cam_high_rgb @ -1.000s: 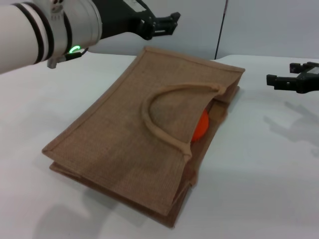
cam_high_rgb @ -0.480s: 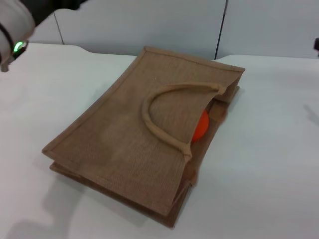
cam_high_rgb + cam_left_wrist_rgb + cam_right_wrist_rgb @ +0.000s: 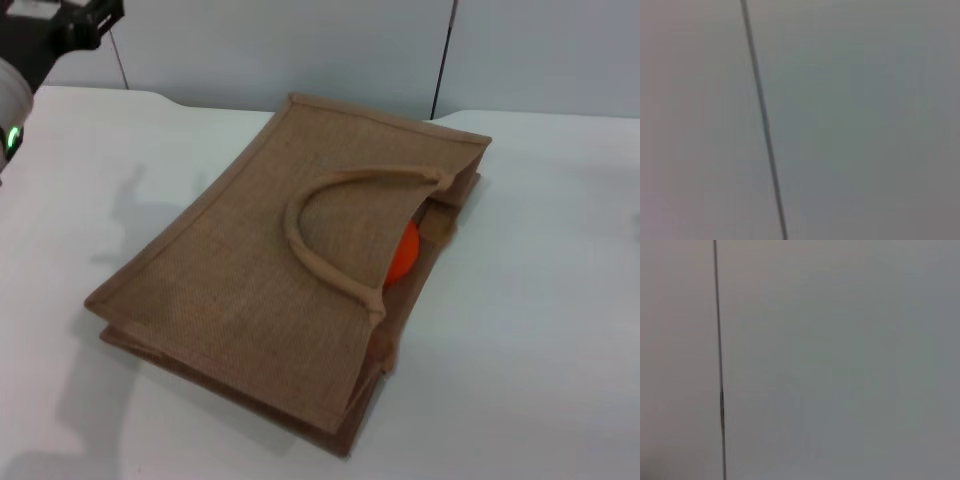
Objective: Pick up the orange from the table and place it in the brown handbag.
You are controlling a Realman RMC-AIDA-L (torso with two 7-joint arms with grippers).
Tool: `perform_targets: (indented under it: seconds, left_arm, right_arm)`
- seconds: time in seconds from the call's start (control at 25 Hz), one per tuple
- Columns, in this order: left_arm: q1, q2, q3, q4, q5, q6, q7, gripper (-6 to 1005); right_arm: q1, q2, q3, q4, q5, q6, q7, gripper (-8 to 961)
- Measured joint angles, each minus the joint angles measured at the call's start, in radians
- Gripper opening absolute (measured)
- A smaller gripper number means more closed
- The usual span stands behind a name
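The brown handbag [image 3: 290, 270] lies flat on its side in the middle of the white table [image 3: 540, 300], its mouth facing right. Just inside that mouth, under the upper loop handle [image 3: 330, 225], part of the orange [image 3: 403, 255] shows. My left gripper [image 3: 92, 18] is raised at the far top-left corner of the head view, well away from the bag and holding nothing that I can see. My right gripper is out of view. Both wrist views show only a grey wall.
A grey panelled wall [image 3: 300, 50] with a dark vertical seam [image 3: 445, 55] stands behind the table. The seam also shows in the left wrist view [image 3: 765, 125] and the right wrist view [image 3: 719, 365]. White tabletop surrounds the bag on all sides but the far one.
My left arm has pulled back from above the bag's far edge to the top-left corner. My right gripper has left the right edge of the view. The bag and orange have not moved.
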Motion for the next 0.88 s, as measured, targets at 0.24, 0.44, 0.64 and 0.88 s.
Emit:
perform_targets:
  seconds: [0.24,0.44,0.64,0.88]
  left_arm:
    - [-0.019,0.001,0.089,-0.139,-0.017,0.204,-0.002,876]
    - [-0.047,0.003,0.146,-0.222,-0.017,0.267,-0.028,876]
    - [-0.068,0.004,0.17,-0.264,-0.017,0.273,-0.045,876]
    - [-0.076,0.003,0.187,-0.281,-0.017,0.275,-0.061,876]
  right_arm:
    - [0.016,0.0,0.002,-0.186,0.218,0.115,-0.243,891]
    - [0.05,-0.003,0.01,-0.324,0.309,0.17,-0.368,891]
    - [0.079,-0.006,0.017,-0.39,0.322,0.171,-0.405,891]
    - [0.085,-0.006,0.016,-0.406,0.33,0.173,-0.418,891]
